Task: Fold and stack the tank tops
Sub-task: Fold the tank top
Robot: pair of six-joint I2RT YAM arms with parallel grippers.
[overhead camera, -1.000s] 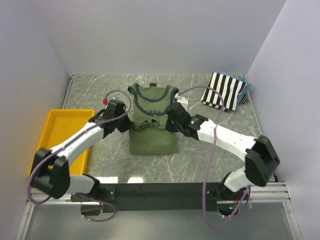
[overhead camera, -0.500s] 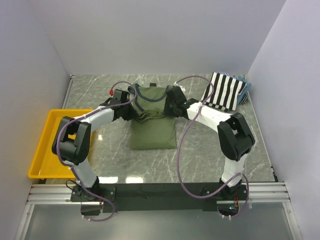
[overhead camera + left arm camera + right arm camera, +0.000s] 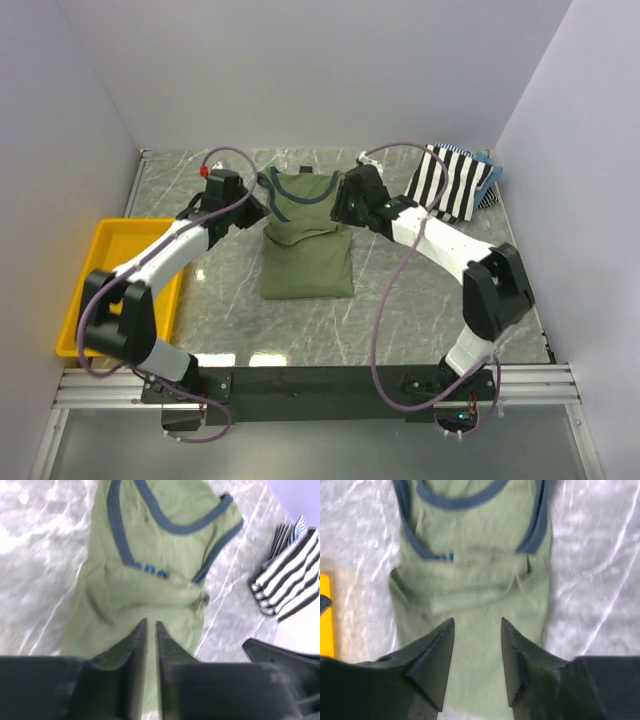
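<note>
The olive-green cloth tank top with navy trim (image 3: 305, 245) lies folded at the centre, so both sides reach it. My left gripper (image 3: 151, 624) is slightly parted, my right gripper (image 3: 477, 621) wider, both empty above it. The black-and-white striped cloth top (image 3: 450, 185) waits far right.

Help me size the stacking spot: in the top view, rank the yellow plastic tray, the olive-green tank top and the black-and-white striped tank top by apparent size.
1. yellow plastic tray, largest, though the left arm hides part
2. olive-green tank top
3. black-and-white striped tank top, clearly smallest
</note>
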